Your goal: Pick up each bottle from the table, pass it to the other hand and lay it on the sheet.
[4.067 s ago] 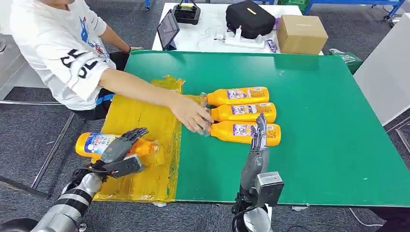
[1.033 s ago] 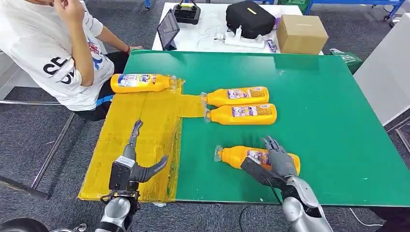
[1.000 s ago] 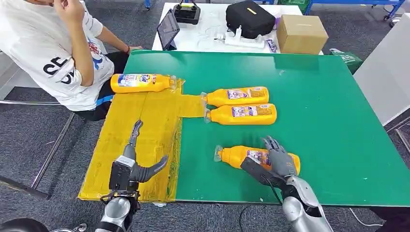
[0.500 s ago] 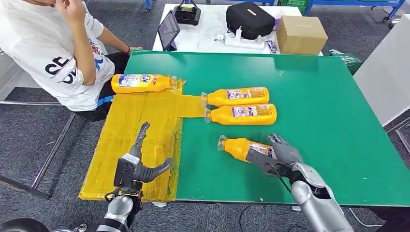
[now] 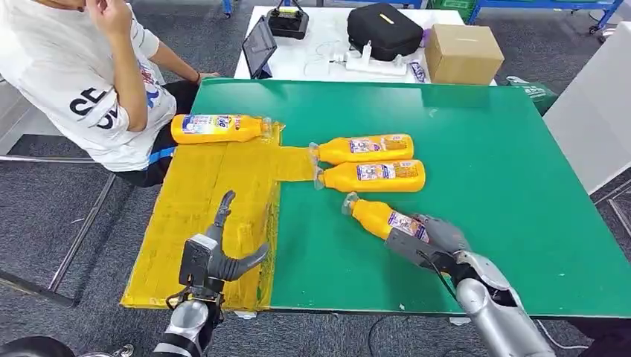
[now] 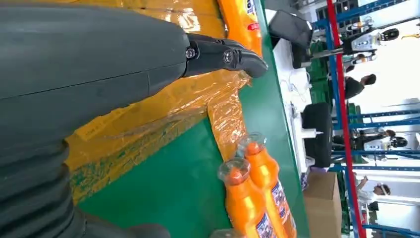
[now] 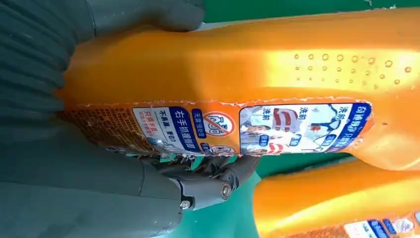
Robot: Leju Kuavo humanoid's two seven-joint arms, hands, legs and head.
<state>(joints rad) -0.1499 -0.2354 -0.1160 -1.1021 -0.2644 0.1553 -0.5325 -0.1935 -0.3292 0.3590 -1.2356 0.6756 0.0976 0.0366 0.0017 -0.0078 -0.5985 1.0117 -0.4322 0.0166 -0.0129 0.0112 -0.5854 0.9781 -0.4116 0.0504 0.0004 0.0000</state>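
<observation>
Bottle (image 5: 381, 219) in right hand (image 5: 431, 239) has risen, cap swung up.

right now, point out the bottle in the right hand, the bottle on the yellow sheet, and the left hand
bottle in the right hand (image 5: 381, 218), head view, orange body near the label
bottle on the yellow sheet (image 5: 217, 127), head view, its label
left hand (image 5: 216, 256), head view, palm
</observation>
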